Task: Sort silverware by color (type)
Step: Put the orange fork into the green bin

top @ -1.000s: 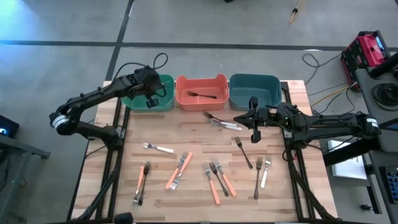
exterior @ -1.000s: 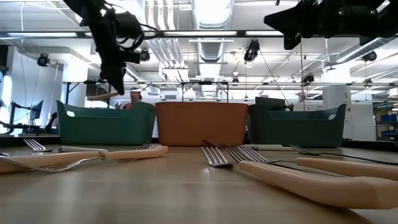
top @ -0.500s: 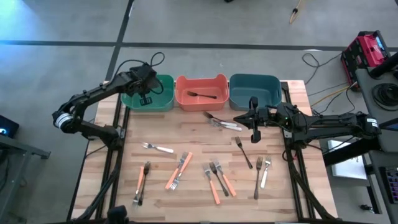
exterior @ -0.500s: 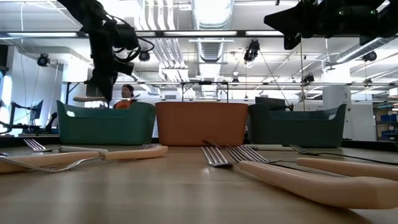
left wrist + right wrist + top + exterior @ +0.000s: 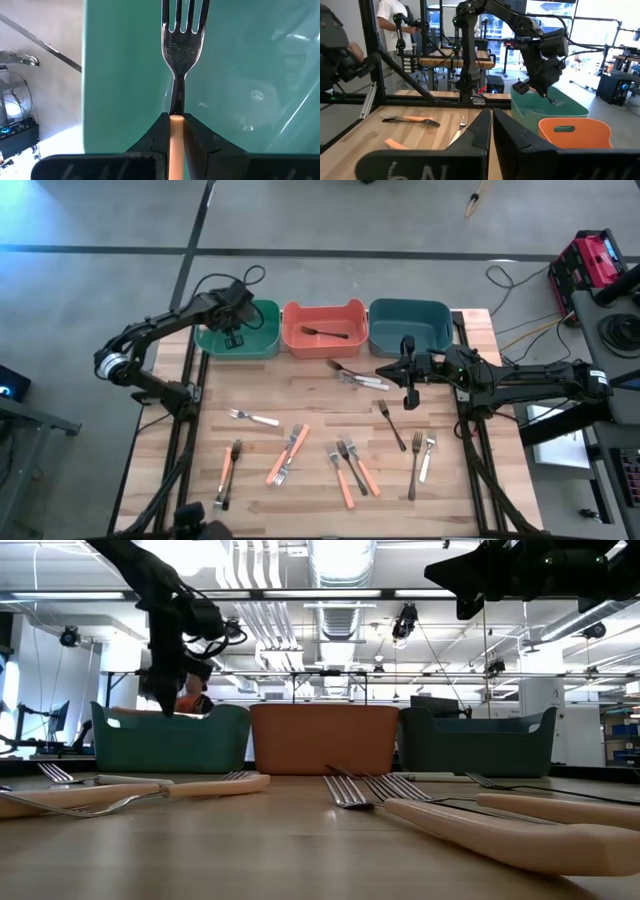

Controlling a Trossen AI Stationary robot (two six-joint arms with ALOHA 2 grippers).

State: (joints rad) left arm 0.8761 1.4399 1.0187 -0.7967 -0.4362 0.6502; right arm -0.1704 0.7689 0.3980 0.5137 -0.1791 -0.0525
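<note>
My left gripper (image 5: 232, 337) hangs over the green bin (image 5: 250, 340) at the table's far left, shut on an orange-handled fork (image 5: 182, 45). The fork's metal tines point away from the fingers, over the bin's inside. In the low view the gripper (image 5: 160, 705) stands at the bin's rim. My right gripper (image 5: 385, 370) waits shut above the table's right half, touching nothing. Most of the rest of the silverware (image 5: 350, 465) lies scattered flat on the wooden table. My left gripper pinches the fork's orange handle (image 5: 176, 131) between its two fingers, near the end that meets the metal neck. The fingers lie along the fork and slant down into the bin from the near side. The fork juts past them, tines foremost, clear of the bin's floor.
An orange bin (image 5: 323, 328) with a dark fork (image 5: 325, 332) in it stands between the green bin and a blue bin (image 5: 410, 325) along the far edge. Two forks (image 5: 355, 375) lie near my right gripper. People stand in the room beyond the table.
My left gripper has sunk toward the green bin and gone a little toward the table's left edge, tipping more steeply down. The fork has gone with it, from above the rim down to rim height.
</note>
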